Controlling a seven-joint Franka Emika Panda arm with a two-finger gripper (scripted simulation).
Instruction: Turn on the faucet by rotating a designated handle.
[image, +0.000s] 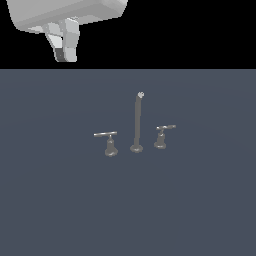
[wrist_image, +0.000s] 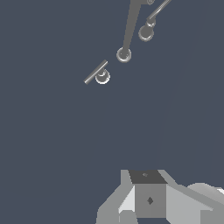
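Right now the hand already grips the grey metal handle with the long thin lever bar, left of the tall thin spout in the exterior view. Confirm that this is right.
Not right. The hand hangs high, well clear of the grey metal handle with the long thin lever bar, touching nothing; the exterior view shows it. That handle does stand left of the tall thin spout.

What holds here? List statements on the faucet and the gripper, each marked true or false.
1. The gripper touches no part of the faucet. True.
2. The spout stands between the two lever handles. True.
3. The handle with the long lever is on the exterior view's right of the spout. False: it is on the left; the shorter handle is on the right.
4. The spout lies flat on the surface. False: it stands upright.
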